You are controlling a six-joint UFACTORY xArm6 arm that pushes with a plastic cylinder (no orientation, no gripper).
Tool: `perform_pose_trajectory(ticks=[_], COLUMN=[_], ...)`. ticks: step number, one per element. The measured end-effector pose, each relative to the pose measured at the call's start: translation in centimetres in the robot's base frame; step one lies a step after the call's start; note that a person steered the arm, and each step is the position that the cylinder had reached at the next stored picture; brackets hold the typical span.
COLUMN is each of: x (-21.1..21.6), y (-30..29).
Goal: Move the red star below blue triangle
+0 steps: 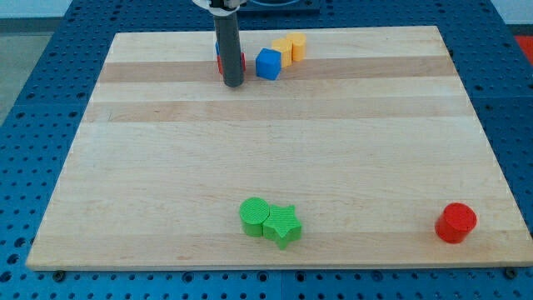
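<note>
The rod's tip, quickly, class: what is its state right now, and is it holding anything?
My tip: no jaws, holds nothing; it stands directly in front of a red block, left of the blue block; contact cannot be told.

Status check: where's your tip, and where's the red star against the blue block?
My tip at the view's top, in front of a red block, mostly hidden, shape unclear. Blue block just right of it, yellow blocks behind. Nothing between them.

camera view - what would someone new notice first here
The dark rod stands at the view's top, my tip right in front of a mostly hidden red block, with a blue block and a yellow block close to its right. Near the view's bottom a green cylinder touches a green star, and a red cylinder sits alone at bottom right.
</note>
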State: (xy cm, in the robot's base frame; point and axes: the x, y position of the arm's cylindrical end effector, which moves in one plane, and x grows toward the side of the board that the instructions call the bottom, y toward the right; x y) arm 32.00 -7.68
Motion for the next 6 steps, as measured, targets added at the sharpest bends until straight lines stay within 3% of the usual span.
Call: perform_pose_trajectory(ticks=[4,5,6], x=[-2.8,-2.3,1.6], y=[-2.6,-4.3,-4.9])
